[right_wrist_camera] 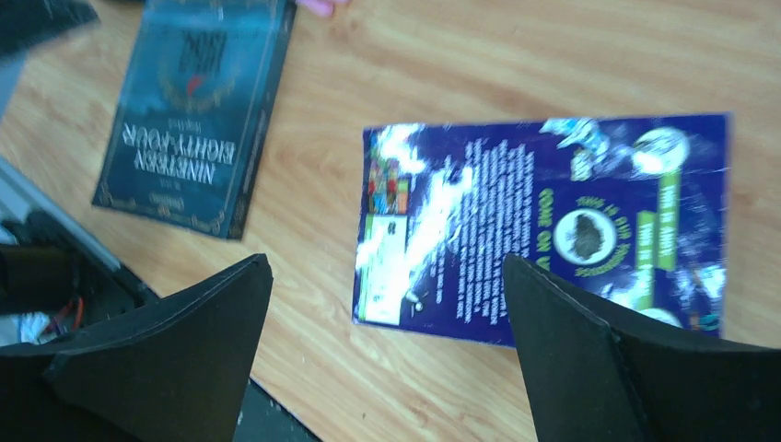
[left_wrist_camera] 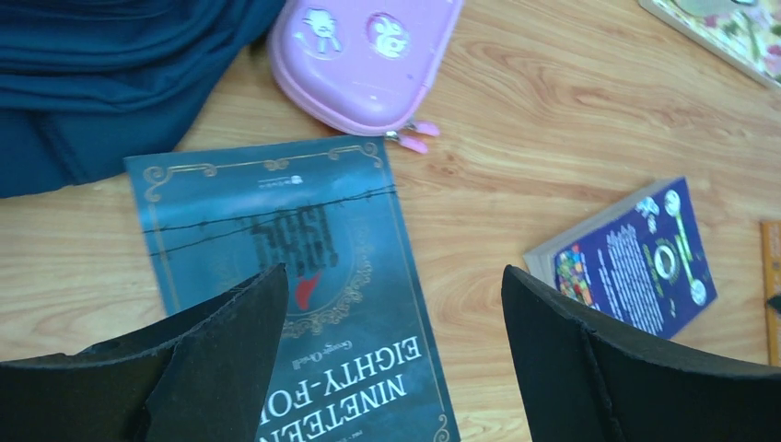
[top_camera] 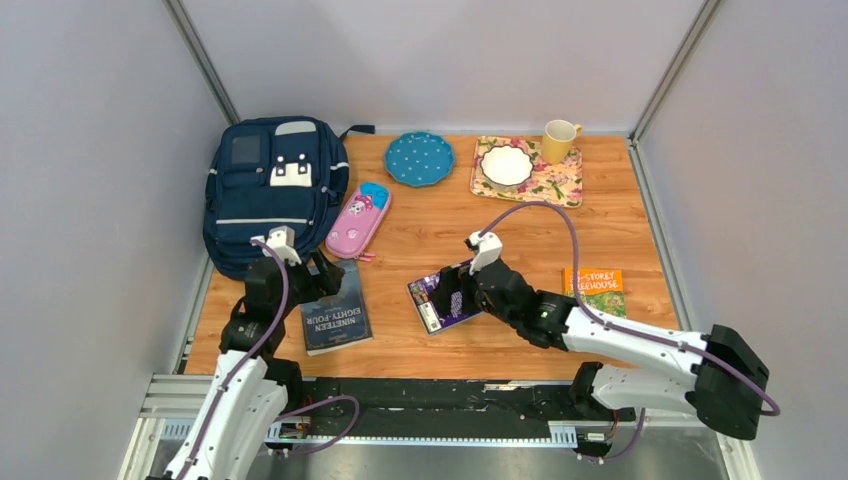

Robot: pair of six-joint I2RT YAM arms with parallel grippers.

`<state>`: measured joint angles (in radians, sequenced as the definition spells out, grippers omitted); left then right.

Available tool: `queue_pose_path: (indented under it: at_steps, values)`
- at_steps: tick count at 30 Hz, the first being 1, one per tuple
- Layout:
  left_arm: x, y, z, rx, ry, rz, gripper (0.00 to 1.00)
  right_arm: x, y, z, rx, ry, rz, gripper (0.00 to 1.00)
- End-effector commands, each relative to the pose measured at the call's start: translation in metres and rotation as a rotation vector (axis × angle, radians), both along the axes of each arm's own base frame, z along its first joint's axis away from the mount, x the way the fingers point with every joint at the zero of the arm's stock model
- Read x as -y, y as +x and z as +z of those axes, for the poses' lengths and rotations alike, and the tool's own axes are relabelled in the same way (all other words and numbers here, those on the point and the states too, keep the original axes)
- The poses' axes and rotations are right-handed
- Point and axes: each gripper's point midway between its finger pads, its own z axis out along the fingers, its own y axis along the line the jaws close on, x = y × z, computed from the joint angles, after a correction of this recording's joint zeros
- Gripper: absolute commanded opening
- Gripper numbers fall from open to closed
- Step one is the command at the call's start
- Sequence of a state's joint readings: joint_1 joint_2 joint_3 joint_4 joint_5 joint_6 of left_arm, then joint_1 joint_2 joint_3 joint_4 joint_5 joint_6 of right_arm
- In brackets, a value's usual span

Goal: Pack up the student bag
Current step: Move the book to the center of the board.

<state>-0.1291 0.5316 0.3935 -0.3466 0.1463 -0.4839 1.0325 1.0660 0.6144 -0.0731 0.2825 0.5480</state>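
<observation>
The navy student bag [top_camera: 268,190] lies flat at the back left of the table, and its fabric fills the top left corner of the left wrist view [left_wrist_camera: 101,74]. A dark blue "Nineteen Eighty-Four" book [top_camera: 335,308] [left_wrist_camera: 295,276] [right_wrist_camera: 193,110] lies in front of it. My left gripper [top_camera: 318,280] [left_wrist_camera: 394,359] is open and empty above that book. A purple book [top_camera: 443,297] [right_wrist_camera: 543,221] [left_wrist_camera: 635,258] lies in the middle. My right gripper [top_camera: 458,297] [right_wrist_camera: 385,345] is open and empty over the purple book's near edge.
A pink pencil case [top_camera: 358,220] [left_wrist_camera: 364,55] lies beside the bag. An orange-green book [top_camera: 594,290] lies at the right. At the back are a teal plate [top_camera: 419,158], a floral tray [top_camera: 555,187] with a white bowl [top_camera: 507,165], and a yellow mug [top_camera: 559,140].
</observation>
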Motion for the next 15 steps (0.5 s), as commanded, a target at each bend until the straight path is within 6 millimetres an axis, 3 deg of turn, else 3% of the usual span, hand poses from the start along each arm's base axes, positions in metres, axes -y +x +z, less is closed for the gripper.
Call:
queue_pose_path:
  at_steps: [1, 2, 7, 12, 15]
  values:
    - [-0.019, 0.004, 0.02, 0.023, 0.04, 0.107, 0.93, -0.026, -0.03, -0.021, -0.11, -0.043, 0.194, 1.0]
    - [-0.016, 0.002, 0.022, 0.035, 0.066, 0.061, 0.93, -0.031, -0.035, -0.032, -0.139, -0.065, 0.222, 1.0]
    - [-0.015, -0.009, 0.016, 0.023, 0.111, 0.004, 0.93, -0.066, -0.071, -0.038, -0.148, -0.101, 0.381, 1.0]
    - [-0.048, -0.015, 0.018, -0.001, 0.234, 0.134, 0.98, -0.099, -0.099, -0.047, -0.221, -0.067, 0.499, 1.0]
    - [-0.054, -0.018, 0.014, -0.017, 0.273, 0.145, 0.99, -0.109, -0.108, -0.058, -0.285, -0.073, 0.507, 1.0]
